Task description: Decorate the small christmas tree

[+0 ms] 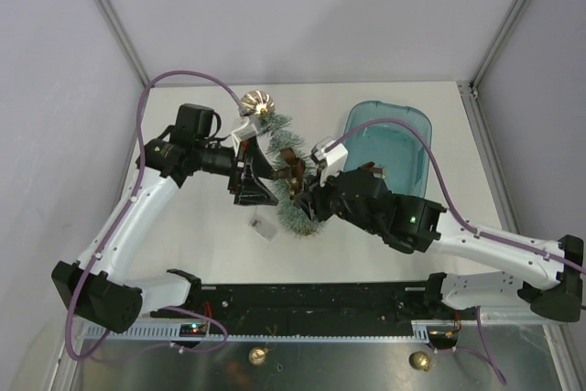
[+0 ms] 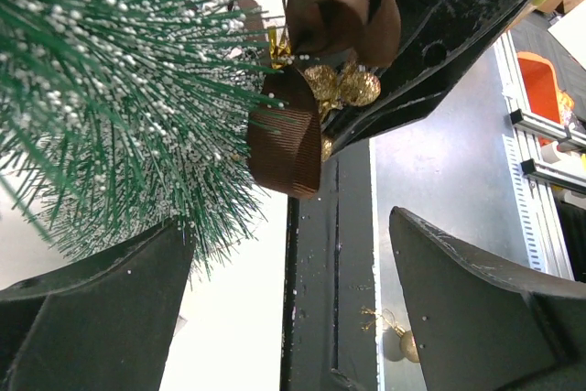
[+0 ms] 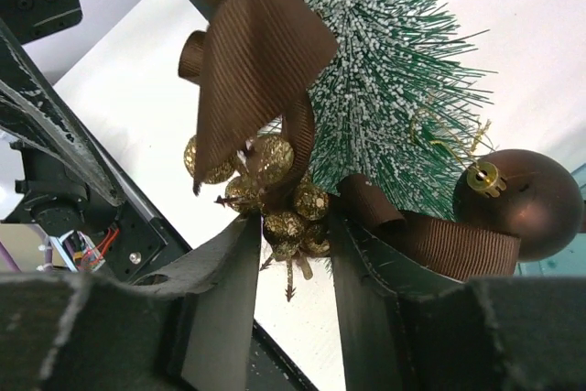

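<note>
On the white tabletop the small christmas tree stands upright between the left hand and the right hand. A brown ribbon sits among its branches, and a gold striped ball is at its far side. A blue tray stands near, on the right.

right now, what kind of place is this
Likely a robot lab test cell: a white table walled by plain panels, left arm and right arm bolted at its near edge, a small christmas tree as prop.
</note>
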`<state>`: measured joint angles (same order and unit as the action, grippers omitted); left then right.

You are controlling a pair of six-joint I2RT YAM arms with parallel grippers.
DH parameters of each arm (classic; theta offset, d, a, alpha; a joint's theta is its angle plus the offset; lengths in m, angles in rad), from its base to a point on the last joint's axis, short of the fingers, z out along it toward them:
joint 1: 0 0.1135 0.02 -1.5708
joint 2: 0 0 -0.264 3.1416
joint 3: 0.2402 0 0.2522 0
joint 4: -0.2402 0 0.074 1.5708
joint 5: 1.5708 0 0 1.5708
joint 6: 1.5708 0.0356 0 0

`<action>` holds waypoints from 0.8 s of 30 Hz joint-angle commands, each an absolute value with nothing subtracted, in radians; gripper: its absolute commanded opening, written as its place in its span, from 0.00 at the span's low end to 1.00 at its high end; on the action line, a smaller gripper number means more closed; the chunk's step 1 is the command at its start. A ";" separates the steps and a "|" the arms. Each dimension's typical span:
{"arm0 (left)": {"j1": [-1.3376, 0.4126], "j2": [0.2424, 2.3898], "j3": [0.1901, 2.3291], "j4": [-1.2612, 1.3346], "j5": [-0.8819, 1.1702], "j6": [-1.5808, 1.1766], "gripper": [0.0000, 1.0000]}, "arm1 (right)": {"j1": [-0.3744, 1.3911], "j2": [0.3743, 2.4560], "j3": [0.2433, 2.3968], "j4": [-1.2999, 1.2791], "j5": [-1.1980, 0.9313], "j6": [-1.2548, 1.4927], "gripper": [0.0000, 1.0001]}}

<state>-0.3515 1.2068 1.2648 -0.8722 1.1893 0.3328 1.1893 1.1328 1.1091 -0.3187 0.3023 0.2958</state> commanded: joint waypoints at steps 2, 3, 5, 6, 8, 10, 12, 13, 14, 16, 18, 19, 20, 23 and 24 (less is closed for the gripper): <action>-0.360 1.187 1.294 -0.853 1.216 0.349 0.90 | 1.196 1.060 1.111 -0.295 0.347 0.298 0.45; -0.360 1.187 1.293 -0.853 1.213 0.349 0.90 | 1.196 1.051 1.111 -0.298 0.350 0.298 0.47; -0.360 1.185 1.293 -0.852 1.210 0.348 0.90 | 1.198 1.029 1.111 -0.302 0.351 0.296 0.52; -0.360 1.186 1.293 -0.853 1.210 0.348 0.90 | 1.199 1.015 1.111 -0.303 0.351 0.297 0.55; -0.360 1.185 1.294 -0.853 1.206 0.346 0.91 | 1.199 0.989 1.111 -0.305 0.343 0.297 0.61; -0.360 1.185 1.294 -0.853 1.202 0.342 0.91 | 1.198 0.959 1.111 -0.308 0.339 0.300 0.66; -0.361 1.184 1.294 -0.853 1.199 0.339 0.91 | 1.197 0.932 1.111 -0.315 0.339 0.300 0.69; -0.361 1.182 1.294 -0.853 1.197 0.338 0.91 | 1.196 0.917 1.111 -0.318 0.342 0.300 0.70; -0.361 1.179 1.292 -0.852 1.194 0.336 0.91 | 1.194 0.905 1.111 -0.323 0.344 0.300 0.71; -0.361 1.172 1.285 -0.852 1.189 0.333 0.91 | 1.187 0.884 1.111 -0.331 0.349 0.301 0.72; -0.360 1.162 1.276 -0.853 1.176 0.327 0.92 | 1.174 0.868 1.111 -0.335 0.351 0.301 0.72; -0.360 1.156 1.271 -0.853 1.169 0.325 0.93 | 1.164 0.860 1.111 -0.337 0.352 0.301 0.73; -0.360 1.149 1.265 -0.852 1.158 0.322 0.94 | 1.154 0.854 1.111 -0.340 0.351 0.302 0.73; -0.360 1.119 1.239 -0.852 1.117 0.312 0.97 | 1.106 0.837 1.111 -0.348 0.351 0.308 0.73; -0.360 1.104 1.230 -0.851 1.102 0.308 0.98 | 1.079 0.833 1.111 -0.351 0.347 0.311 0.73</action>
